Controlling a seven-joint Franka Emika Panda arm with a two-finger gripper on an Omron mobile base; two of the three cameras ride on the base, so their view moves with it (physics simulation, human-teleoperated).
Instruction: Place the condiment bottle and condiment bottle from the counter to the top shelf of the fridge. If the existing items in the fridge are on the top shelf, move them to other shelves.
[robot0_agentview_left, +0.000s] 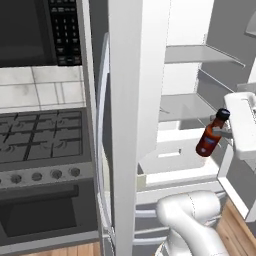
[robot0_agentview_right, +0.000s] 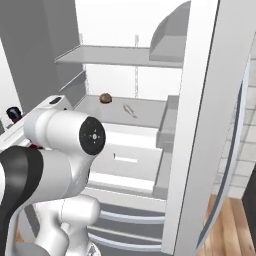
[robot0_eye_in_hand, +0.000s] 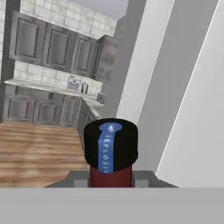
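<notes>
My gripper (robot0_agentview_left: 220, 132) is shut on a red condiment bottle (robot0_agentview_left: 209, 137) with a black cap, which hangs tilted in front of the open fridge, right of its middle shelf (robot0_agentview_left: 183, 106). From the hand view the bottle's black cap with a blue label strip (robot0_eye_in_hand: 110, 146) sits beyond the fingertips (robot0_eye_in_hand: 80, 179). The cap (robot0_agentview_right: 13, 113) peeks out behind my arm in the right base view. The top shelf (robot0_agentview_right: 117, 55) is above and looks bare. A small brown item (robot0_agentview_right: 105, 98) and a thin pale item (robot0_agentview_right: 130, 110) lie on the middle shelf.
The fridge's open door (robot0_agentview_left: 127, 125) stands between the arm and the stove (robot0_agentview_left: 42, 137); a microwave (robot0_agentview_left: 40, 30) hangs above it. A white drawer (robot0_agentview_right: 125, 157) sits under the middle shelf. The other fridge door (robot0_agentview_right: 210, 125) stands open at the right.
</notes>
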